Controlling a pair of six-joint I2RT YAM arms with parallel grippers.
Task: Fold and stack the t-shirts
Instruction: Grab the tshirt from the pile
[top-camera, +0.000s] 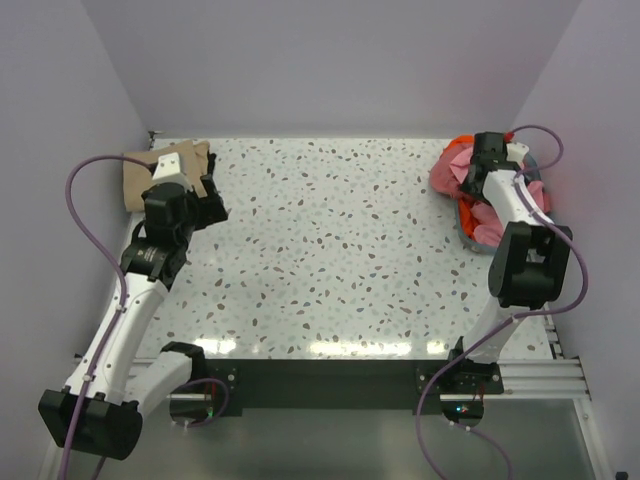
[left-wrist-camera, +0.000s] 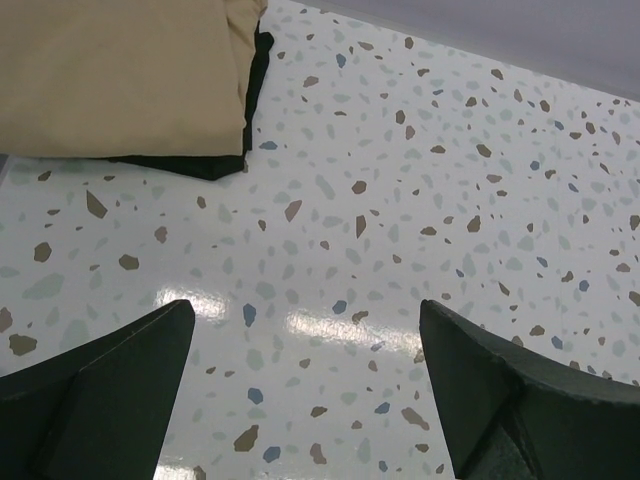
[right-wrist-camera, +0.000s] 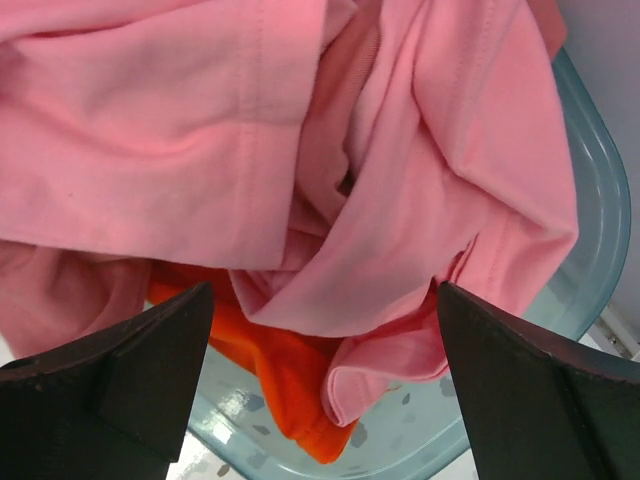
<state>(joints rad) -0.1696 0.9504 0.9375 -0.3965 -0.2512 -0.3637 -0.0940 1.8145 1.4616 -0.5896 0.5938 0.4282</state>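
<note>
Over the far-right basket (right-wrist-camera: 595, 220), the right jaws hang apart above a crumpled pink t-shirt (right-wrist-camera: 300, 150) lying on an orange t-shirt (right-wrist-camera: 285, 385): light, limp cotton, probably best pinched at a raised fold; left jaws, also apart, near the folded tan t-shirt (left-wrist-camera: 120, 70)

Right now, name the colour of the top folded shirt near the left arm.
Folded shirt: tan; best in left wrist view.
</note>
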